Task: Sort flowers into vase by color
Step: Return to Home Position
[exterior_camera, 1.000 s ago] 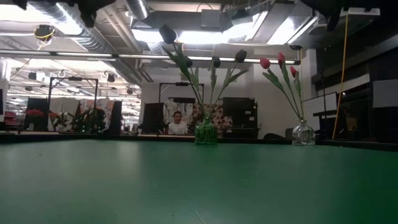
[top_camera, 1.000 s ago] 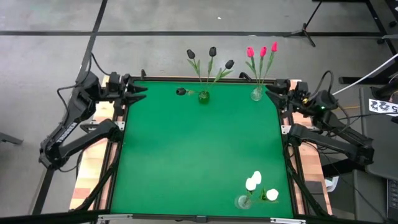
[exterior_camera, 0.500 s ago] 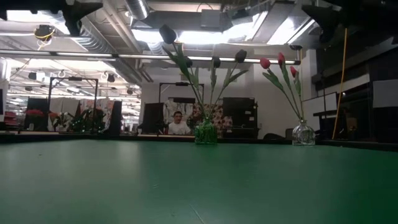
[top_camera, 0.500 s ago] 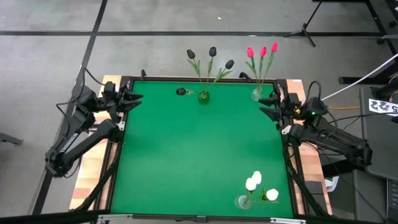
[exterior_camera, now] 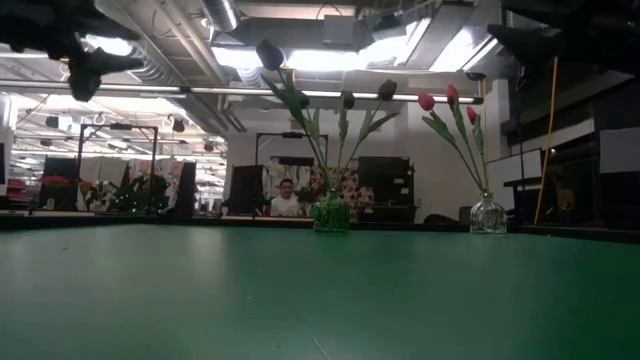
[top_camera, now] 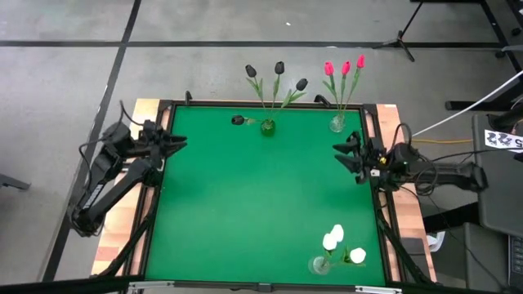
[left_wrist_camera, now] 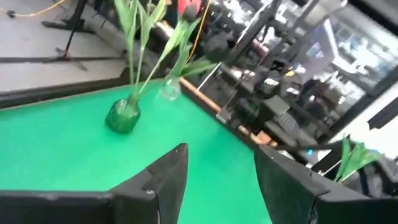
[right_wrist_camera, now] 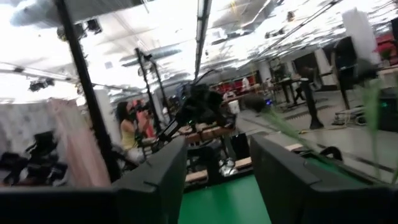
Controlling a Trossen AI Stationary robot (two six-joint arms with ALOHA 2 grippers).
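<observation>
A green vase (top_camera: pixel 268 126) at the table's far edge holds several black flowers (top_camera: pixel 279 67), their stems stuck in its mouth. One black head (top_camera: pixel 238 120) hangs low beside it. A clear vase (top_camera: pixel 337 123) to its right holds three red-pink flowers (top_camera: pixel 346 67). Another clear vase (top_camera: pixel 319 264) at the near right holds white flowers (top_camera: pixel 333 238). My left gripper (top_camera: pixel 178 140) hangs open and empty over the table's left edge, pointing level across the table. My right gripper (top_camera: pixel 339 153) hangs open and empty over the right edge, pointing toward the left.
The left wrist view shows the green vase (left_wrist_camera: pixel 123 116), the clear vase (left_wrist_camera: pixel 169 90) and the right arm (left_wrist_camera: pixel 267 112) beyond the open fingers. A black frame rail (top_camera: pixel 155 204) borders the green table. A person (exterior_camera: pixel 286 198) sits in the room behind.
Both arms have sunk and folded back. My left gripper has come down along the left edge toward the near side. My right gripper has swung away from the red-pink flowers' vase toward the near side and now points across the table. Neither gap has changed.
</observation>
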